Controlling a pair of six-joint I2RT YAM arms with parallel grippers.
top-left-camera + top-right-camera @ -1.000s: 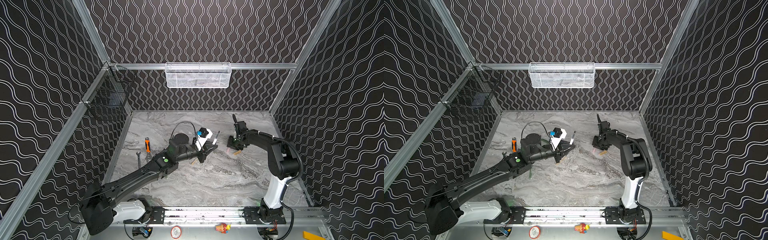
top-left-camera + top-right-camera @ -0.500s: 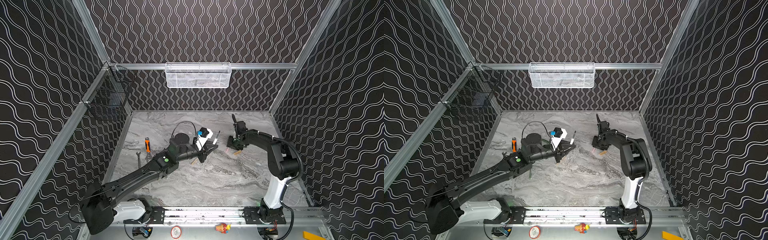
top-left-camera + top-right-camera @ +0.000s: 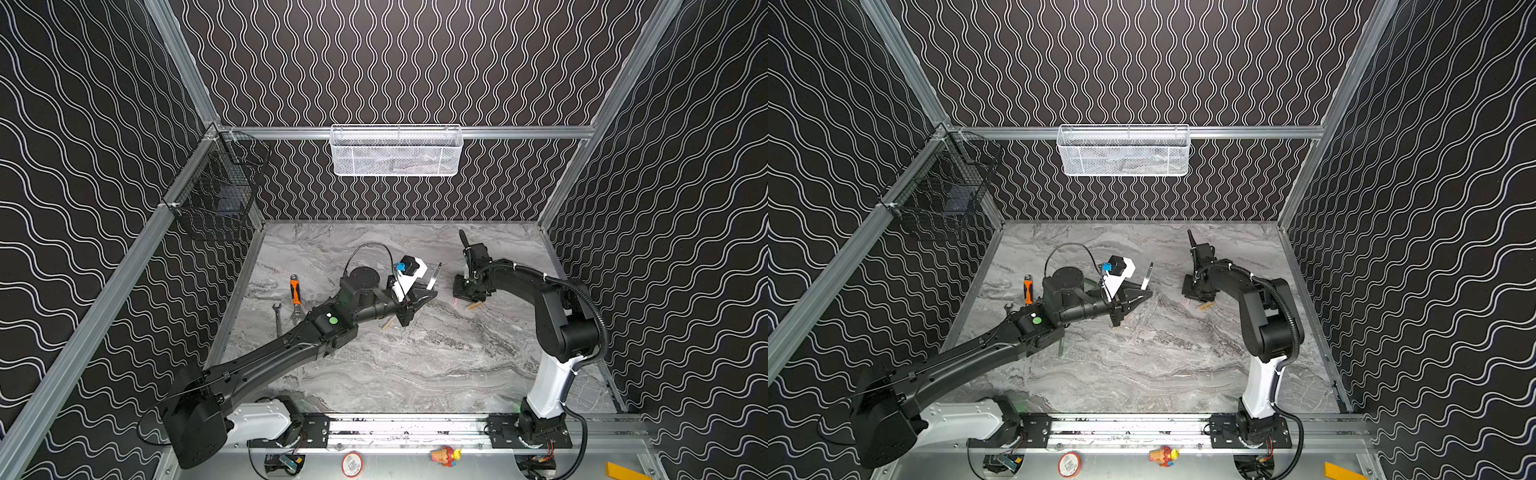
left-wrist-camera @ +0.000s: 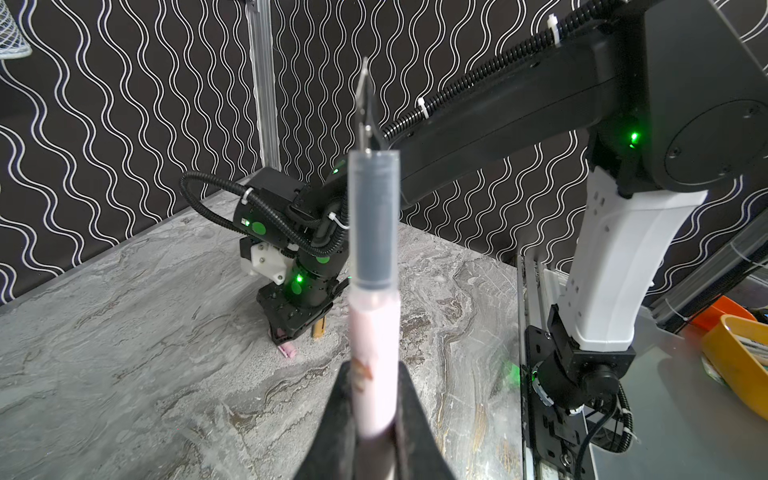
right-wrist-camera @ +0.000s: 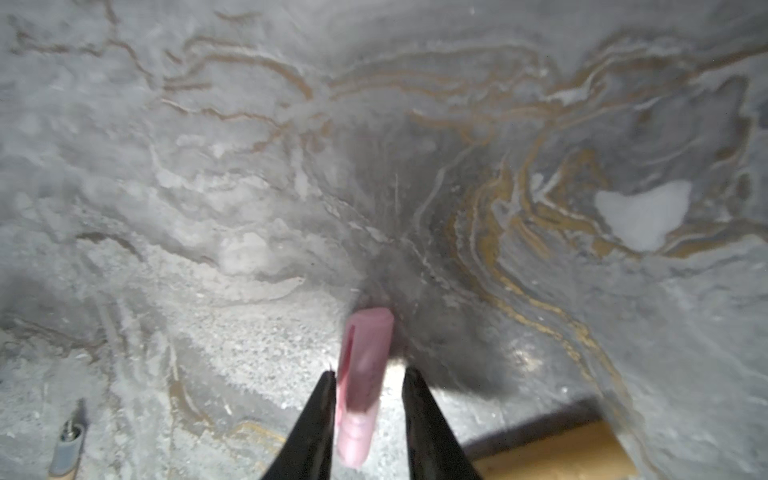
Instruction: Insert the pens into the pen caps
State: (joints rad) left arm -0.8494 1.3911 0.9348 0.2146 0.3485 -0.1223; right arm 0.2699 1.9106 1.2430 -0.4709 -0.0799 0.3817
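Observation:
My left gripper [image 4: 370,365] is shut on a pale pink pen [image 4: 374,332], held off the table with its dark tapered tip [image 4: 365,104] pointing away; in a top view the pen [image 3: 434,276] slants up from the jaws. My right gripper [image 5: 368,374] points down at the table [image 3: 415,365] with its jaws astride a pale pink pen cap [image 5: 363,365]. The cap lies against one finger, and a gap shows at the other. A tan cap [image 3: 473,306] lies just beside that gripper. A tan pen [image 3: 388,324] pokes out under my left wrist. A dark green pen [image 3: 1061,347] lies under the left arm.
An orange-handled tool [image 3: 295,291] and a small wrench [image 3: 277,318] lie at the left of the table. A white mesh basket [image 3: 397,151] hangs on the back rail and a black wire basket [image 3: 216,199] on the left rail. Patterned walls close three sides.

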